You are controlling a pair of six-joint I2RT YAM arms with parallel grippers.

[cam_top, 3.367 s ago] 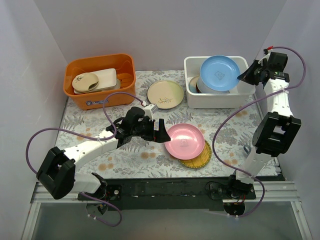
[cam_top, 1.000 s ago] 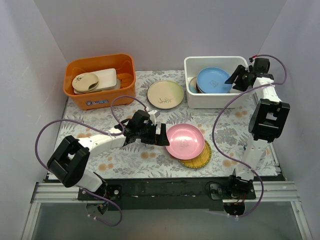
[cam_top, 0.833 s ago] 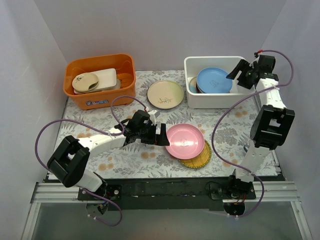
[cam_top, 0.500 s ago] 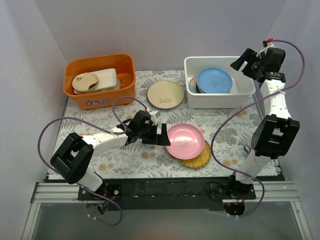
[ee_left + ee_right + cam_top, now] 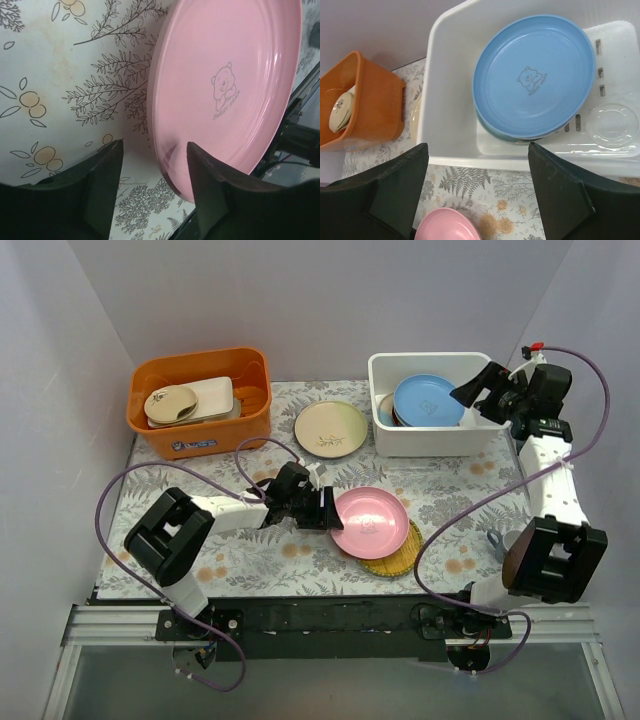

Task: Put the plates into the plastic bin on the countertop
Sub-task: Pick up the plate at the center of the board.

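The pink plate (image 5: 369, 522) lies on the countertop (image 5: 260, 550), resting on a yellow textured plate (image 5: 395, 560). My left gripper (image 5: 325, 510) is open, with the pink plate's (image 5: 225, 75) left rim between its jaws: one finger over the plate, the other just clear of the rim. A cream plate with a sprig (image 5: 330, 428) lies further back. In the white plastic bin (image 5: 385, 435) a blue plate (image 5: 535, 75) sits on a teal one. My right gripper (image 5: 470, 395) hangs open and holds nothing, above the bin's right end.
An orange tub (image 5: 200, 400) with cream dishes stands at the back left. A clear round lid (image 5: 612, 125) lies on the bin's slotted floor. Walls close in on the left, back and right. A black edge runs along the front.
The blue plate, held tilted over the bin at first, now lies in it. My right gripper has drawn back and opened wider. My left jaws have narrowed around the pink plate's rim.
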